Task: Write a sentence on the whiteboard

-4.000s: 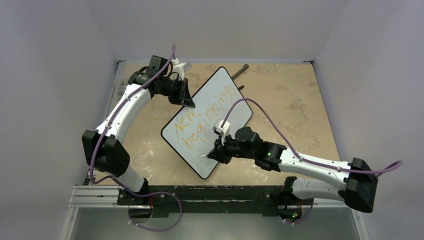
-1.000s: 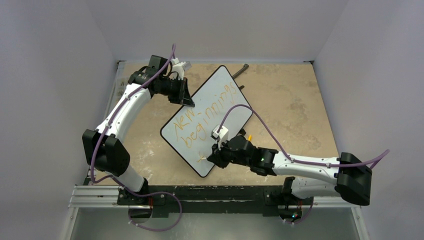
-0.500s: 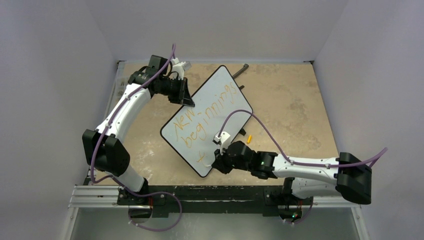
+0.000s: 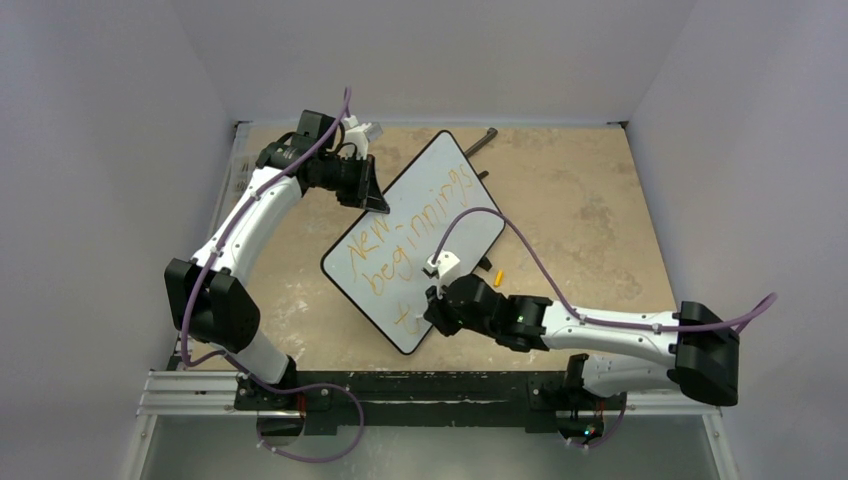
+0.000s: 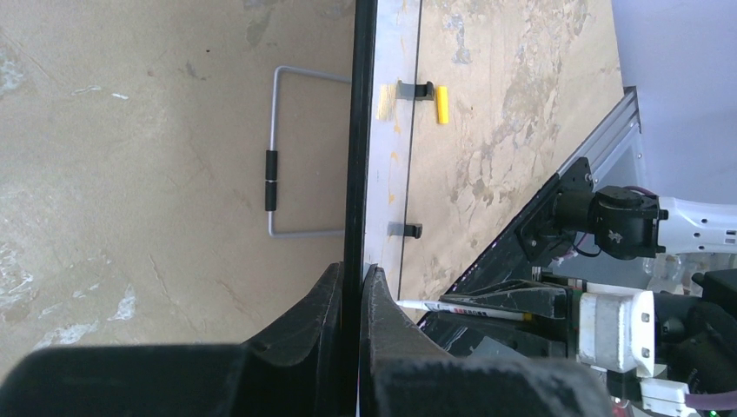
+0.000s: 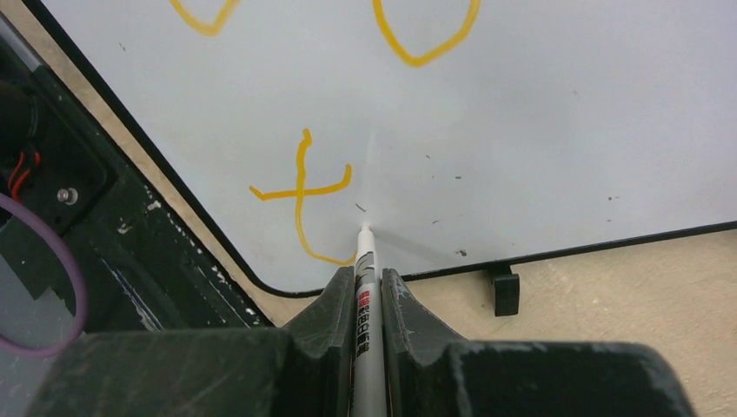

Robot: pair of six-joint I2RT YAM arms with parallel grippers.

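Right jaws clamped the pen [image 6: 365, 261], tip pointing 12 o'clock, just off the "t" [image 6: 302, 195] at its 4 o'clock, while left jaws pinched the whiteboard [image 5: 391, 191] rim.

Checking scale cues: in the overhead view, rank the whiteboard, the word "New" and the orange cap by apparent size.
1. whiteboard, by far the largest
2. word "New"
3. orange cap, clearly the smallest

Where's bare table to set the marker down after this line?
Widest bare stretch: table right of the whiteboard, past the yellow cap, out to the right wall. A smaller patch lies between the left arm and the board's near-left edge. Crowded: the board's near corner, where the right gripper holds the marker, and the edge clamped by the left gripper.
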